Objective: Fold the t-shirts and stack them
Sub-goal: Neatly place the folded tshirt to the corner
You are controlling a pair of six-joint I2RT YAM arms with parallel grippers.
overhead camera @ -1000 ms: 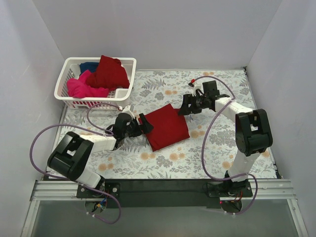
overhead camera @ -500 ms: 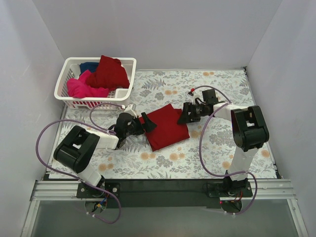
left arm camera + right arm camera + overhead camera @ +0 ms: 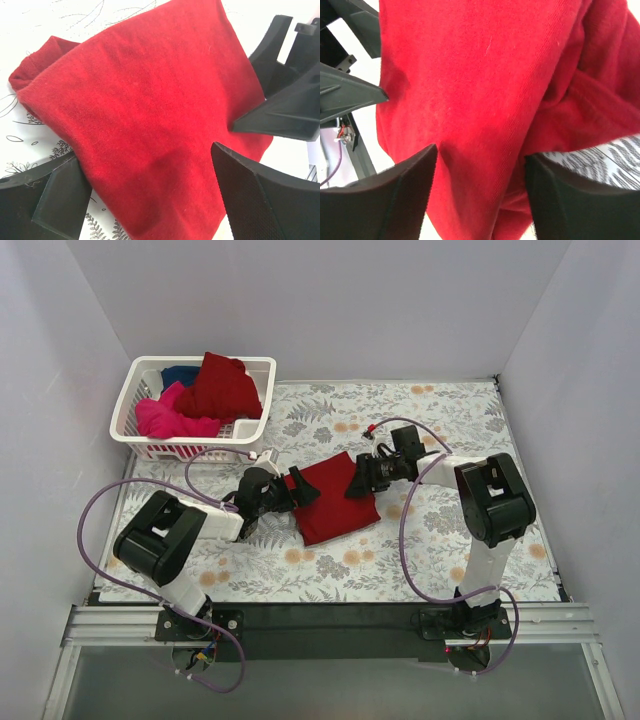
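Note:
A folded dark red t-shirt (image 3: pixel 333 502) lies on the flowered table, filling the left wrist view (image 3: pixel 145 100) and the right wrist view (image 3: pixel 480 75). My left gripper (image 3: pixel 297 489) is open at the shirt's left edge, and its fingers (image 3: pixel 262 200) straddle the cloth. My right gripper (image 3: pixel 358 480) is open over the shirt's right edge, with bunched cloth between its fingers (image 3: pixel 385 200). The two grippers face each other across the shirt. Another dark red t-shirt (image 3: pixel 218 385), a hot pink one (image 3: pixel 168 418) and a dark blue one (image 3: pixel 181 373) lie in the basket.
A white lattice basket (image 3: pixel 256 361) stands at the back left of the table. The flowered table cover (image 3: pixel 450 410) ends at white walls on the left, back and right. Purple cables loop from both arms.
My right gripper has moved left onto the shirt's right edge, and the cloth there has bunched up. The left gripper has edged slightly right along the shirt's left edge.

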